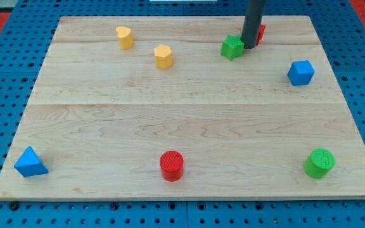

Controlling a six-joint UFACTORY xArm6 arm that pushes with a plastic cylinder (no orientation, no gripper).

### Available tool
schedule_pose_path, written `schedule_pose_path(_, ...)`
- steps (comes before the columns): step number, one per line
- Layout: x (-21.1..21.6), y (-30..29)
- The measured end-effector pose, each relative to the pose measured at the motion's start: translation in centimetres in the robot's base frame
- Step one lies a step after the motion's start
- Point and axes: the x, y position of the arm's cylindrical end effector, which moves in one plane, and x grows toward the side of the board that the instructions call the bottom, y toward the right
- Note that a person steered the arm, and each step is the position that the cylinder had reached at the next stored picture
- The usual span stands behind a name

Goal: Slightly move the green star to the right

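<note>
The green star [232,47] lies near the top of the wooden board [189,126], right of centre. My tip [248,47] is down on the board just to the star's right, touching or nearly touching it. The dark rod rises from there and hides most of a red block [260,33] behind it.
A yellow heart-like block [124,37] and a yellow hexagon [163,56] lie at the top left. A blue cube-like block [301,72] is at the right. A blue triangle [30,162], a red cylinder [172,165] and a green cylinder [319,163] lie along the bottom.
</note>
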Motion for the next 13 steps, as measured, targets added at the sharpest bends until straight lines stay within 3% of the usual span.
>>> schedule_pose_path(2, 1.2, 0.9)
schedule_pose_path(3, 7.7, 5.8)
schedule_pose_path(4, 10.9, 2.5)
schedule_pose_path(5, 11.3, -1.3)
schedule_pose_path(7, 17.2, 5.6)
schedule_pose_path(8, 18.0, 10.6)
schedule_pose_path(10, 14.9, 16.7)
schedule_pose_path(13, 8.9, 15.7)
